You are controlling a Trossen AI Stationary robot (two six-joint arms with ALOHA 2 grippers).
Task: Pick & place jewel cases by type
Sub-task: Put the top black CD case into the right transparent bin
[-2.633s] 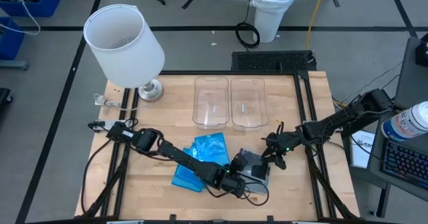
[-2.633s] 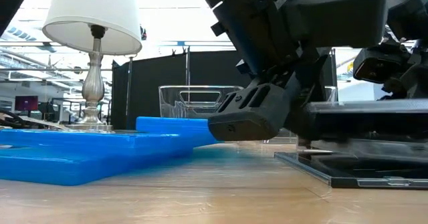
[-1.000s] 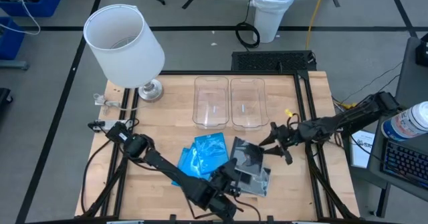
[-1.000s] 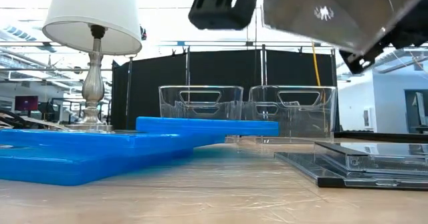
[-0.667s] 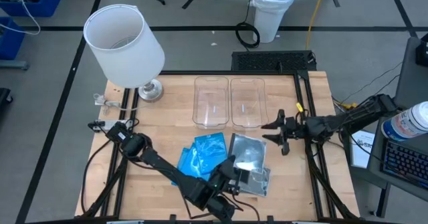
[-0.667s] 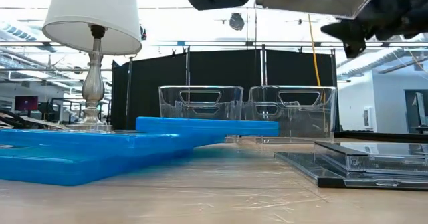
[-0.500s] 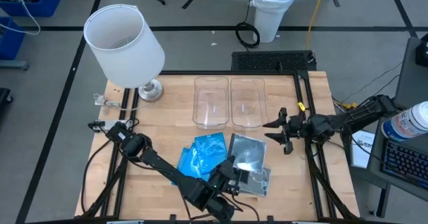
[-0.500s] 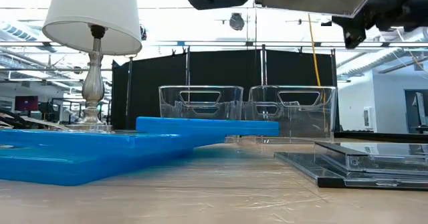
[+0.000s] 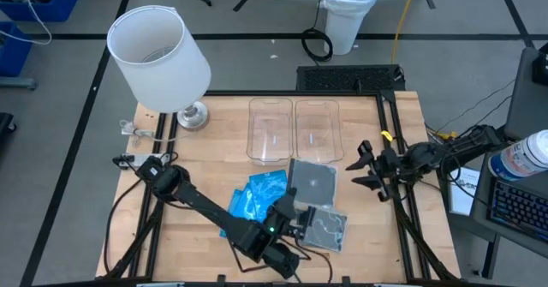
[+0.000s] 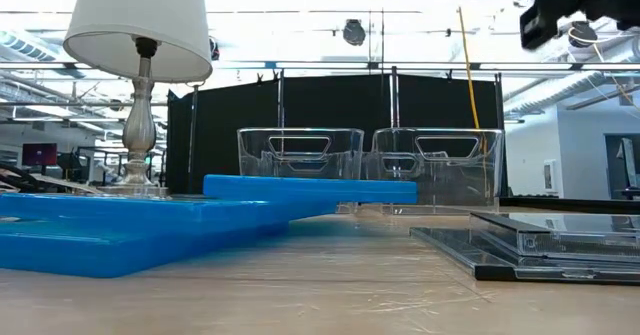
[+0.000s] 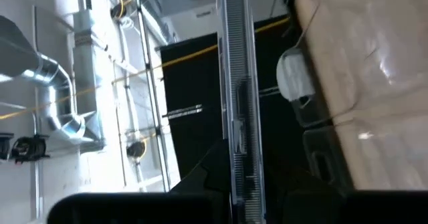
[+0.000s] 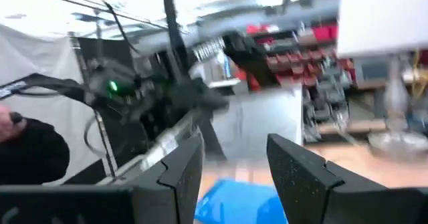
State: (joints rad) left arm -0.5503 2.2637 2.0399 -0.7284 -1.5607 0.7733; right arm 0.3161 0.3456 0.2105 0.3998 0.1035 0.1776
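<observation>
- High view, nearest the front edge of the wooden table (image 9: 205,141): the left gripper (image 9: 291,208) is clamped on one dark grey jewel case (image 9: 312,182), held in the air above the table, just short of the two bins.
- In the left wrist view that held case (image 11: 239,117) shows edge-on, a thin ribbed strip between the dark fingers.
- Under and just beside the lifted case lie the other dark grey cases (image 9: 325,228), a low stack flat on the wood; the low view shows them (image 10: 540,245) at the right.
- To their left sits the pile of bright blue cases (image 9: 257,201), overlapping one another and partly covered by the left arm; in the low view they (image 10: 150,225) fill the left foreground.
- The right gripper (image 9: 366,167) hovers at the table's right edge, clear of the cases, its fingers (image 12: 304,167) spread apart with nothing between them.
- Farther back stand two clear bins side by side, the left bin (image 9: 270,131) and the right bin (image 9: 318,131), touching each other.
- At the far left corner stands a lamp (image 9: 158,60) with a white shade.
- Beyond the table sits a white container (image 9: 351,13) on the floor.
</observation>
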